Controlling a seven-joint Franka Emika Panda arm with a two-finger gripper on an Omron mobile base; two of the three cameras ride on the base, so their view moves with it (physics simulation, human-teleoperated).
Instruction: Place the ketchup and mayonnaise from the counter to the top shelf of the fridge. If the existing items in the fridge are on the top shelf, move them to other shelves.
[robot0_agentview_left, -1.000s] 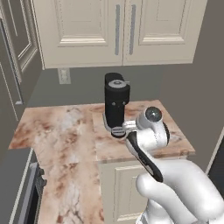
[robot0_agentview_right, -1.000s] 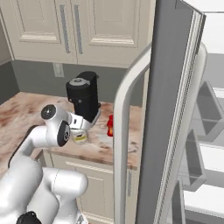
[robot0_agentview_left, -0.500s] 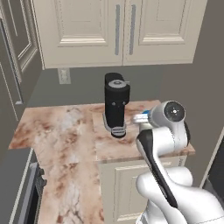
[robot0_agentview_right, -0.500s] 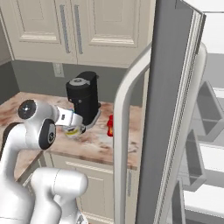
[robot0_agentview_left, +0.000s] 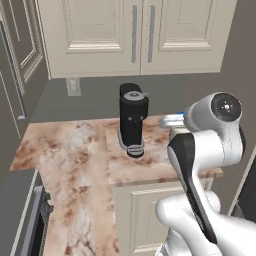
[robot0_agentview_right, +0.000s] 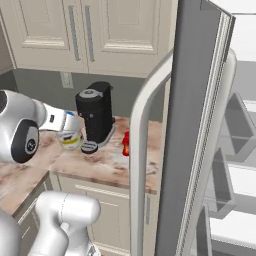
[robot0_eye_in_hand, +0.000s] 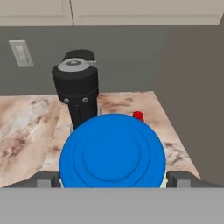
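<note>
Currently: mayonnaise jar (robot0_eye_in_hand: 113, 151), blue lid up, clamped between wide-set jaws of the gripper (robot0_eye_in_hand: 113, 178), held upright above the counter (robot0_agentview_left: 80, 150) beside the coffee machine (robot0_agentview_left: 132, 120), presumably for carriage to the fridge (robot0_agentview_right: 200, 125).

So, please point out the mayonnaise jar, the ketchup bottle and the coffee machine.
mayonnaise jar (robot0_eye_in_hand: 112, 151), hand view, middle of its blue lid.
ketchup bottle (robot0_agentview_right: 126, 145), right base view, its red body.
coffee machine (robot0_agentview_left: 133, 120), left base view, its black upright body.
</note>
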